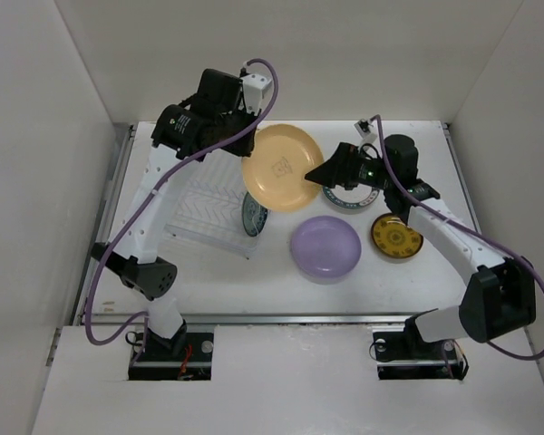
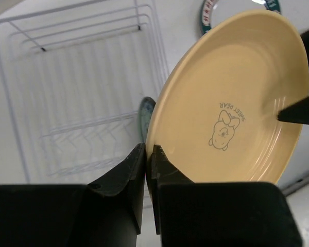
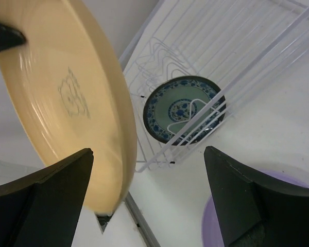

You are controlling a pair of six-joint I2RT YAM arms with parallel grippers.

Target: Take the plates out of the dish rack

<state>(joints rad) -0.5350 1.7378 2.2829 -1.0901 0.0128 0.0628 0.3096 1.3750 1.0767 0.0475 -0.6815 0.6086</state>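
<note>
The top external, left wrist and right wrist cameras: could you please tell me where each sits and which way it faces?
Top external: above and behind the arms, looking down at the table; both arms show.
Left wrist: on the left arm, looking past the left gripper, shut on the rim of the yellow plate, toward the dish rack.
Right wrist: on the right arm, looking between the fingers of the open right gripper at the teal patterned plate.
Shared: both wrist views show the yellow plate and the dish rack.
</note>
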